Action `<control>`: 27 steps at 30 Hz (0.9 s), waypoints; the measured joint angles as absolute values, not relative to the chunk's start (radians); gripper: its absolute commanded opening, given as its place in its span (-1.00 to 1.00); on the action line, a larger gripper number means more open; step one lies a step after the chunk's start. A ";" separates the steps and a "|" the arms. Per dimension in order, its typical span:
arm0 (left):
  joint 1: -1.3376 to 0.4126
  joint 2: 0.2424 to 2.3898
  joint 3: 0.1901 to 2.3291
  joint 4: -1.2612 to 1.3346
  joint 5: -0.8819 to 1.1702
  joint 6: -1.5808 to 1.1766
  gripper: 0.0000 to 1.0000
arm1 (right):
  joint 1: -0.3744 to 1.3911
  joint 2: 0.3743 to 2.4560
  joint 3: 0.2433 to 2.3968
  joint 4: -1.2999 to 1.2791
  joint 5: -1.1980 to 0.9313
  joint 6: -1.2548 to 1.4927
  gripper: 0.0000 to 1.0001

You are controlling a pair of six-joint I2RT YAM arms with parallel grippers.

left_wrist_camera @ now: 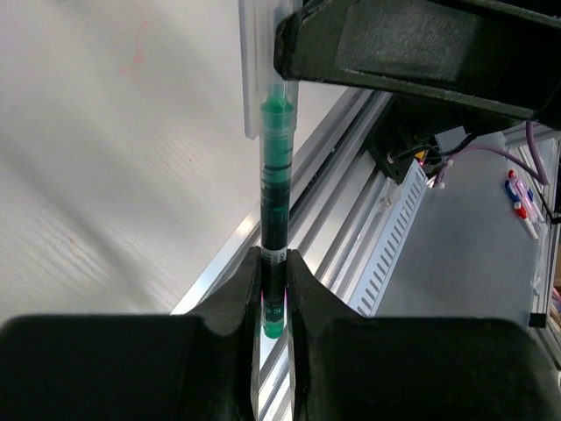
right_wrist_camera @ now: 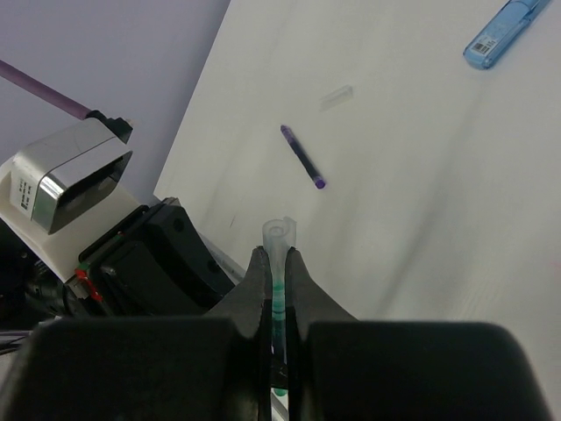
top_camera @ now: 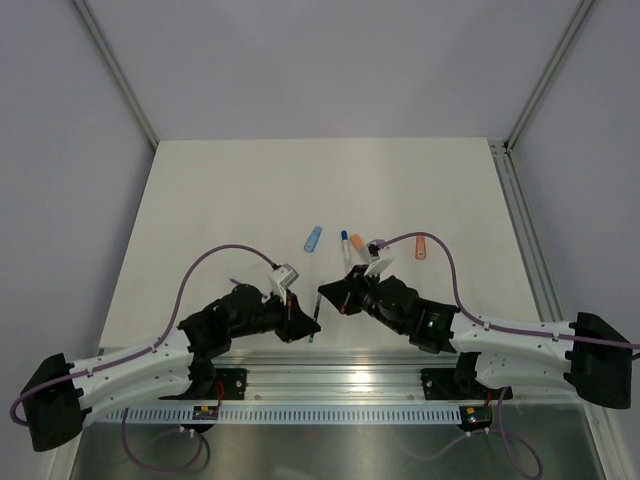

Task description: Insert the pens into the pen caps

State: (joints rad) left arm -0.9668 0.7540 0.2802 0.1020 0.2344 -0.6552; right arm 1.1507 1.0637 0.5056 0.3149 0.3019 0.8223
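The left hand (left_wrist_camera: pixel 276 294) is clamped on the green pen (left_wrist_camera: pixel 277 189), fingers pressed onto the dark lower barrel with the green tail end showing just below them. The right hand (right_wrist_camera: pixel 279 274) is clamped on a clear cap (right_wrist_camera: pixel 279 233), fingers tight against its sides. The two hands meet tip to tip over the middle of the near edge of the worktop (top_camera: pixel 250 190), just above the rail (left_wrist_camera: pixel 351 237) there.

What the coming move turns on is the line between pen and cap. From the left wrist, the pen runs straight away from the left hand; its green front section enters the mouth of the clear cap directly under the right hand; so the two long axes look to be in line. From the right wrist, green shows inside the cap between the fingers. I judge the pen partly in; whether it is fully seated I cannot tell. Neither arm has any reaching to do; the next move is likely a straight push along that shared axis; a sideways tilt could jam the tip or bend the cap.

The other pieces lie apart further in from the near edge: a light blue cap (top_camera: pixel 313 237), a white pen with a blue end (top_camera: pixel 346 244), an orange cap (top_camera: pixel 421 248); a thin dark pen (right_wrist_camera: pixel 302 156) and a second clear cap (right_wrist_camera: pixel 336 96) lie towards the left side.
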 measured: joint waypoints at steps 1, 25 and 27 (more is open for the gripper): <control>-0.968 0.754 0.291 0.078 0.239 -0.645 -1.00 | 1.163 1.064 0.512 0.305 0.311 0.821 -1.00; -0.961 0.512 0.677 -0.015 0.187 -0.488 -1.00 | 1.579 1.143 0.966 -0.245 0.591 0.688 -1.00; -0.961 0.520 0.677 -0.030 0.187 -0.488 -1.00 | 1.596 1.147 0.971 -0.276 0.612 0.683 -1.00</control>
State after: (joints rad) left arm -0.9611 0.5198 0.6769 -0.0303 0.1871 -0.4881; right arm 1.5963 1.1473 0.9707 -0.2760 0.6121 0.6830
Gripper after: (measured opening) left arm 0.125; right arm 0.006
